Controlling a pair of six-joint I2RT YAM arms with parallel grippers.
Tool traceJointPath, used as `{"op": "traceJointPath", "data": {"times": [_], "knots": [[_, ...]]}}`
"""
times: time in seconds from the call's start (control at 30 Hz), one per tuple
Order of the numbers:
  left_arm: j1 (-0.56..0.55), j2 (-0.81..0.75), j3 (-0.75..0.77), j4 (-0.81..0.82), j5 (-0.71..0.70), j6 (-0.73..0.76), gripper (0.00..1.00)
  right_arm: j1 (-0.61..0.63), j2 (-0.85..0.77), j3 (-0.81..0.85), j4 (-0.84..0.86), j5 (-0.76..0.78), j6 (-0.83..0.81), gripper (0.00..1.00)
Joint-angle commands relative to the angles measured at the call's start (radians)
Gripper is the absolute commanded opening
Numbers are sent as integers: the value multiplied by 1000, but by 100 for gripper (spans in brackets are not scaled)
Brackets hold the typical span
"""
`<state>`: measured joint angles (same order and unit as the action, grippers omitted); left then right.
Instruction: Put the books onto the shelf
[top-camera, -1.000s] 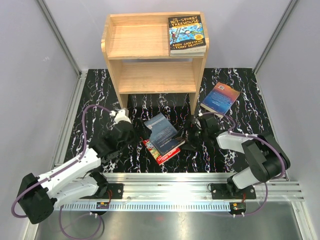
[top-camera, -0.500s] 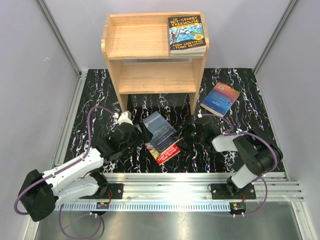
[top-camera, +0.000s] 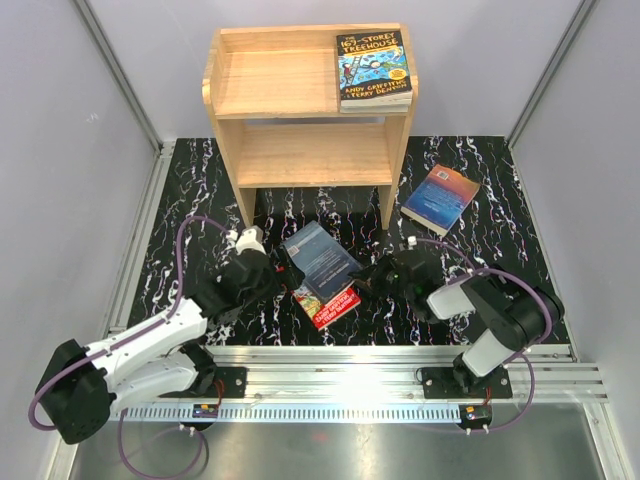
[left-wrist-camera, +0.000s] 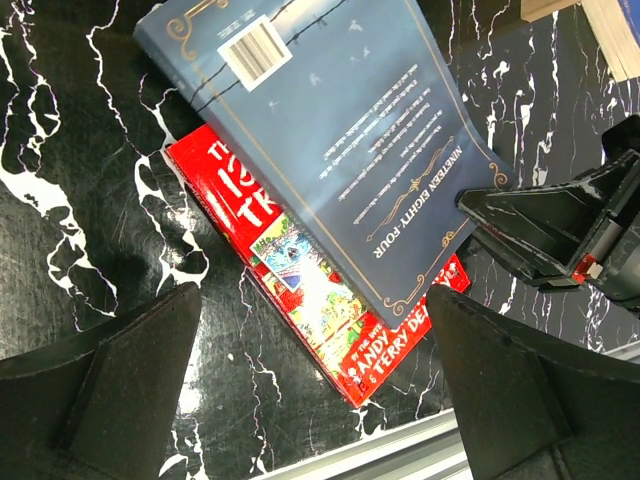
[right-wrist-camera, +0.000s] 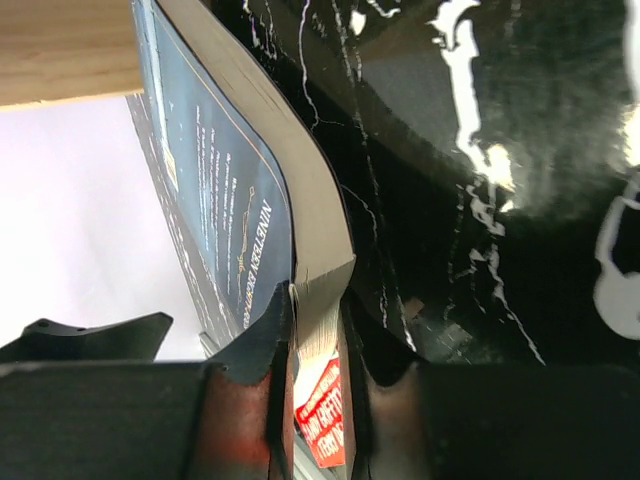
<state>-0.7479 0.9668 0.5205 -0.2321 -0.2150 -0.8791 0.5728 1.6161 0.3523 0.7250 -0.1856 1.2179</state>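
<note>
Lying unshelved: three books (top-camera: 320, 258) (one shelf (top-camera: 300, 155) behind)

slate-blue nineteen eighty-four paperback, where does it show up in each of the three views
Top external: slate-blue paperback at the centre, lying over the red paperback.
Left wrist: slate-blue paperback upper middle, back cover up, red paperback under it.
Right wrist: slate-blue paperback left of centre, seen edge-on, corner pinched in the right gripper.
Shared landmark: the red paperback.
</note>
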Motion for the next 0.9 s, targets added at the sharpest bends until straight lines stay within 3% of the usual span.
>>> {"op": "traceJointPath", "data": {"times": [0.0, 0.1, 0.2, 0.33, 0.5, 0.87], "knots": [[-4, 6, 15, 37, 19, 11, 99, 9, -16, -59, -56, 132, -15, 1], [-4, 3, -3, 83, 63, -12, 99, 13, -131, -69, -117, 135, -23, 0], [-4, 6, -72, 256, 173, -62, 99, 28, -309, -49, -277, 143, -41, 0], [-4, 88, -148, 468, 246, -153, 99, 61, -664, -26, -567, 213, -49, 0], [-13, 159, -172, 569, 261, -204, 99, 62, -979, 100, -904, 291, -110, 0], [-16, 87, -238, 531, 229, -216, 99, 61, -946, 453, -980, 189, -192, 0]]}}
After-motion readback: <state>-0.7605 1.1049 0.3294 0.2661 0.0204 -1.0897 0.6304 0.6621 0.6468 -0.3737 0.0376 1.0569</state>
